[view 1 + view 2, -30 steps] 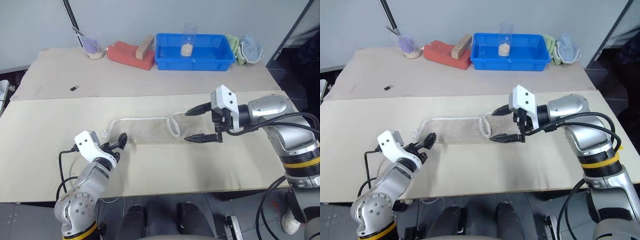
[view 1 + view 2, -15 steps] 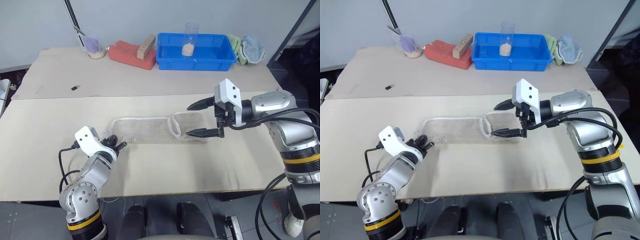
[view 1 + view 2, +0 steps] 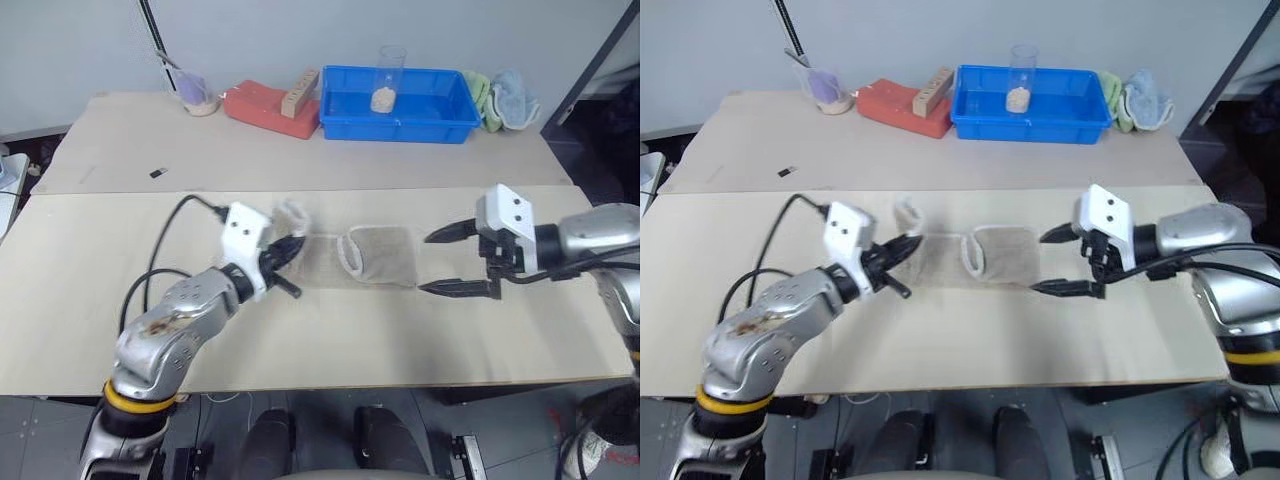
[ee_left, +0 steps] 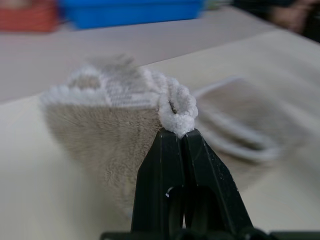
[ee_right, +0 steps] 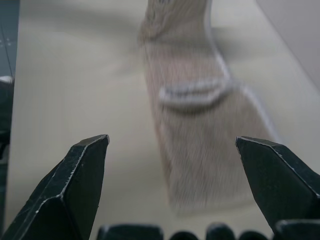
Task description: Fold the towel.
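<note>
Left hand now clamped shut on white-edged left end of towel; a second ago it lay open on desk beside that end. End now lifted off desk and carried right, toward folded-over right part. Right hand has let go and pulled back right, fingers spread wide, empty, just clear of towel's right edge. Towel lies mid-desk between both hands. Judgement: second fold under way, left end to be laid over right.

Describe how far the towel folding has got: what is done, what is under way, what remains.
Done: the towel's right end already lies doubled over. Under way: the left gripper is shut on the towel's left edge, raised off the table. Left: laying that end down; the right gripper hangs open beside the towel.
</note>
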You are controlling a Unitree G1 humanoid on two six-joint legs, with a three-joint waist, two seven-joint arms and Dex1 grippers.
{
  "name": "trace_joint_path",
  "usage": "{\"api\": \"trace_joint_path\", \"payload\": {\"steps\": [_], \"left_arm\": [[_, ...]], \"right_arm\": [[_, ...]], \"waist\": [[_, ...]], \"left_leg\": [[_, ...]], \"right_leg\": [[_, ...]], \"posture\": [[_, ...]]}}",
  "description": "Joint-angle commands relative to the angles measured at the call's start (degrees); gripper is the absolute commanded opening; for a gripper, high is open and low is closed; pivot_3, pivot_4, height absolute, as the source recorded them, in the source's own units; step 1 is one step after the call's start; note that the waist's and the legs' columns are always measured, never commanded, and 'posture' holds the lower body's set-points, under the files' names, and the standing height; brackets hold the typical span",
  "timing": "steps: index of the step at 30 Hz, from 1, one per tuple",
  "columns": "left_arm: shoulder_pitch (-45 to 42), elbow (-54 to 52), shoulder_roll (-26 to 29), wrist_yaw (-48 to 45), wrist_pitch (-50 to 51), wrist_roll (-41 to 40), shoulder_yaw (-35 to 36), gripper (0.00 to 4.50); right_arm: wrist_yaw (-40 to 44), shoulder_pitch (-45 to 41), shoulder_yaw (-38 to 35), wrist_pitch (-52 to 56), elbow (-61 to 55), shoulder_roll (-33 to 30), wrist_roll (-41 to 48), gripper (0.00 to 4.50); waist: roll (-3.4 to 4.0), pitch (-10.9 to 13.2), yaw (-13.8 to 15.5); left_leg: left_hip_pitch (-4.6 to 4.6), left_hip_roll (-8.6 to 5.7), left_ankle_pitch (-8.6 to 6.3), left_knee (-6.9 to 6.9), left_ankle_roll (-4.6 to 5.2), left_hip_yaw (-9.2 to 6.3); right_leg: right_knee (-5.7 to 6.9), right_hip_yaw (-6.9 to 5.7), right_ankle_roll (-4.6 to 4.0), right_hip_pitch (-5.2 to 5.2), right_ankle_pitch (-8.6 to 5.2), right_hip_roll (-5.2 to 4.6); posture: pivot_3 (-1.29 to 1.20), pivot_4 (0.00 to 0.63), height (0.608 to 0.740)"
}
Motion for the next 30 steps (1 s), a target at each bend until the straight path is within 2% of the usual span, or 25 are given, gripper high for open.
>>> {"api": "trace_joint_path", "payload": {"steps": [1, 4, 10, 14, 17, 24, 26, 30], "left_arm": [[-5.9, 6.3, -3.1, -5.8, -6.2, 5.2, -6.2, 0.02], [-9.7, 11.9, -7.7, -8.8, -9.6, 8.8, -10.9, 0.02], [-12.9, 21.2, -13.3, -13.9, -16.3, 15.0, -16.5, 0.02], [-14.0, 25.8, -15.7, -17.3, -21.5, 17.9, -17.3, 0.02], [-13.8, 25.7, -17.8, -20.3, -20.6, 15.6, -16.3, 0.90], [-12.3, 21.3, -15.5, -24.1, -20.5, 15.3, -13.9, 4.29], [-12.1, 18.5, -12.4, -26.2, -20.2, 14.4, -11.6, 4.43], [-10.5, 12.7, -1.2, -34.0, -20.4, 12.0, -5.5, 4.43]], "right_arm": [[-2.1, 3.0, -5.8, 2.8, -5.2, -2.0, 2.5, 4.50], [-4.3, 5.9, -8.9, 5.1, -8.2, -2.7, 3.8, 4.50], [-7.6, 10.8, -13.6, 8.9, -13.1, -3.8, 5.6, 4.50], [-10.1, 12.8, -15.7, 10.7, -15.1, -3.7, 6.7, 4.50], [-12.0, 13.5, -16.6, 12.2, -16.1, -3.3, 7.4, 4.50], [-17.1, 9.9, -16.6, 15.8, -15.6, -0.2, 11.4, 4.50], [-19.0, 7.9, -14.7, 16.0, -14.4, 1.4, 10.8, 4.50], [-24.1, 3.2, -7.4, 14.4, -9.8, 7.3, 6.4, 4.50]], "waist": [[0.00, 0.0, 0.1], [0.00, 0.0, 0.0], [-0.01, 0.0, 0.0], [-0.01, 0.0, 0.0], [-0.02, 0.0, 0.1], [-0.02, 0.0, -0.3], [-0.02, 0.0, -0.3], [-0.03, 0.0, -1.2]], "left_leg": [[0.02, 0.00, 0.00, 0.00, 0.00, 0.01], [-0.02, -0.01, 0.00, 0.01, 0.01, 0.00], [-0.05, 0.00, -0.02, 0.01, 0.06, -0.02], [-0.04, -0.02, -0.02, 0.05, 0.06, -0.01], [-0.06, -0.01, -0.02, 0.05, 0.06, -0.01], [-0.04, 0.00, -0.02, 0.05, 0.07, -0.01], [-0.04, 0.00, -0.02, 0.05, 0.07, -0.03], [0.02, 0.05, -0.02, 0.00, 0.07, -0.02]], "right_leg": [[0.03, 0.02, 0.00, 0.00, 0.00, 0.00], [0.02, 0.01, 0.01, 0.00, 0.00, 0.03], [0.02, 0.03, 0.02, -0.04, 0.00, 0.05], [0.02, 0.05, 0.03, 0.00, 0.00, 0.05], [0.02, 0.05, 0.03, -0.03, 0.00, 0.05], [0.07, 0.08, 0.03, -0.03, -0.01, 0.06], [0.09, 0.07, 0.04, -0.04, -0.01, 0.07], [0.10, 0.07, 0.03, -0.04, -0.01, 0.10]], "posture": [[0.00, 0.150, 0.740], [0.00, 0.150, 0.740], [0.00, 0.150, 0.740], [0.00, 0.150, 0.740], [0.00, 0.150, 0.740], [0.00, 0.150, 0.740], [0.00, 0.150, 0.740], [0.00, 0.150, 0.740]]}}
